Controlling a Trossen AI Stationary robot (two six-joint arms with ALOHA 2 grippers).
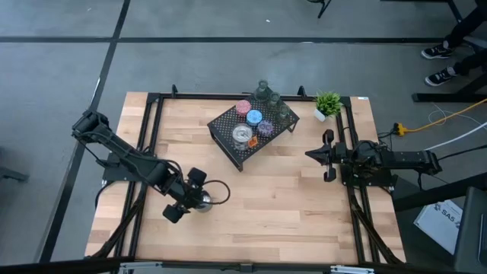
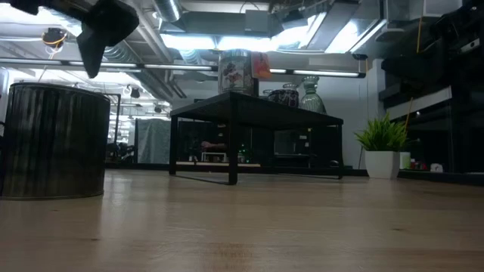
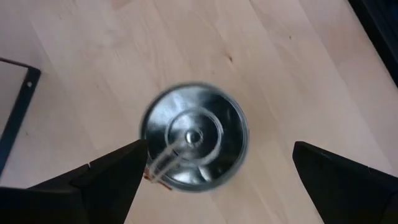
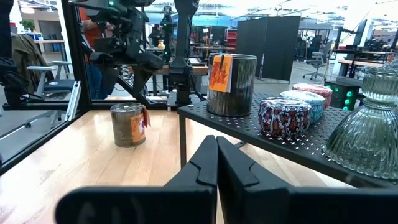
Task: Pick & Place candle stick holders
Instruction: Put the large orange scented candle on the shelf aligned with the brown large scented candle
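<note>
One silver holder (image 1: 201, 199) stood on the surface near its front-left part, well apart from the black wire-mesh rack (image 1: 253, 131) toward the back edge. The left gripper (image 3: 214, 174) hung above it with fingers spread wide on either side, holding nothing; in the left wrist view the tin looked upright and free. I judged this piece placed, or about to be picked. On the rack remained another silver holder (image 1: 242, 135), the pink (image 1: 243, 107), blue (image 1: 254, 116) and purple (image 1: 265, 127) cups, and green glass ones (image 1: 263, 92). The right gripper (image 1: 310, 154) waited by the right edge, fingers closed and empty. A potted plant (image 1: 327, 103) sat at the back-right corner, clear of the way.
</note>
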